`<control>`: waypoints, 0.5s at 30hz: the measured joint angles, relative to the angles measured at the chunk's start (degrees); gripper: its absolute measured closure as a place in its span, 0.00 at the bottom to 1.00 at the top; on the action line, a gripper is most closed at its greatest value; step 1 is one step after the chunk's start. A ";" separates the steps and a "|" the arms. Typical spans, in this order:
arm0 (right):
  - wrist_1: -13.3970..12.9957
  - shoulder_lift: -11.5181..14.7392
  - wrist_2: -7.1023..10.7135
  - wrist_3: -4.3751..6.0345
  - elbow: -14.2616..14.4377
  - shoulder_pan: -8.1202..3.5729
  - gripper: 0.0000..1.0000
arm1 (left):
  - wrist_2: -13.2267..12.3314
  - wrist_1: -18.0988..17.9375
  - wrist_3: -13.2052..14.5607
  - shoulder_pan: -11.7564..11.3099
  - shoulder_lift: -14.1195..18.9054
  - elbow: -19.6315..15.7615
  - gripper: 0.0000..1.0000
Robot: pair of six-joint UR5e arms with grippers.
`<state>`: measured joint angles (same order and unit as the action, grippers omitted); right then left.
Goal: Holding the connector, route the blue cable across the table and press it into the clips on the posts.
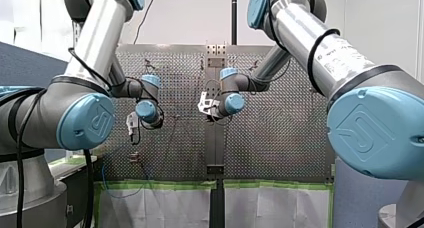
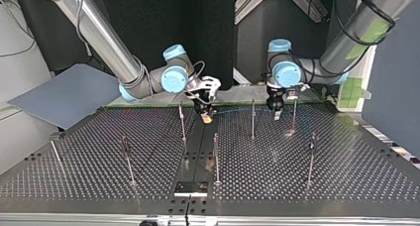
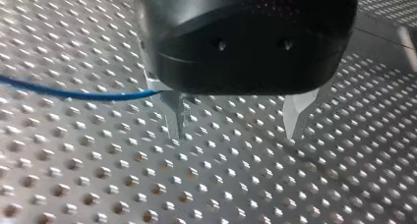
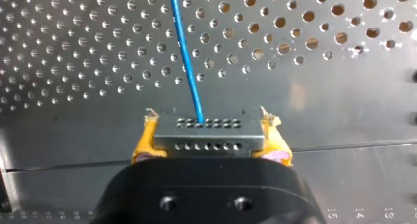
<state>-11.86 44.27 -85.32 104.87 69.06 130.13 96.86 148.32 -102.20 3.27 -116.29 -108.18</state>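
My right gripper (image 4: 211, 135) is squeezed tight on the connector (image 4: 208, 144) — a small grey block with rows of tiny holes. It sits between the yellow pads (image 4: 141, 148), one pad on each side. The blue cable (image 4: 186, 52) comes out of the connector's far face and runs ahead of the gripper, over the table (image 4: 334, 106) full of holes. My left gripper (image 3: 238, 128) has its two metal fingers (image 3: 178, 113) wide apart, with nothing between them. The cable comes in from the side and goes out of sight at one finger — I cannot tell if it touches that finger. In the top view my right gripper hangs low over the table near its far edge, and a thin post (image 2: 182, 121) stands just beside it at about 9 o'clock. From there the cable shows as a faint blue line going toward 3 o'clock. It passes a middle post (image 2: 252, 118) and reaches my left gripper. A third post (image 2: 294, 114) stands just beside that gripper, at its 3 o'clock. The clips are too small to see, so I cannot tell if the cable sits in one.
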 joint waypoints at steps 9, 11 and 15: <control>0.09 0.00 0.31 0.09 -0.01 0.01 1.00 | 0.66 -3.32 -0.37 0.00 4.80 -4.79 0.00; 0.08 0.00 0.32 0.10 -0.01 0.01 1.00 | 1.17 -3.38 -0.20 0.00 5.83 -5.83 0.00; 0.07 -0.01 0.33 0.15 0.00 0.00 1.00 | 1.67 -4.04 -0.44 0.00 7.74 -7.74 0.00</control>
<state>-11.79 44.26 -85.00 105.02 69.06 130.13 98.52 144.28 -102.64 3.27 -108.56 -115.93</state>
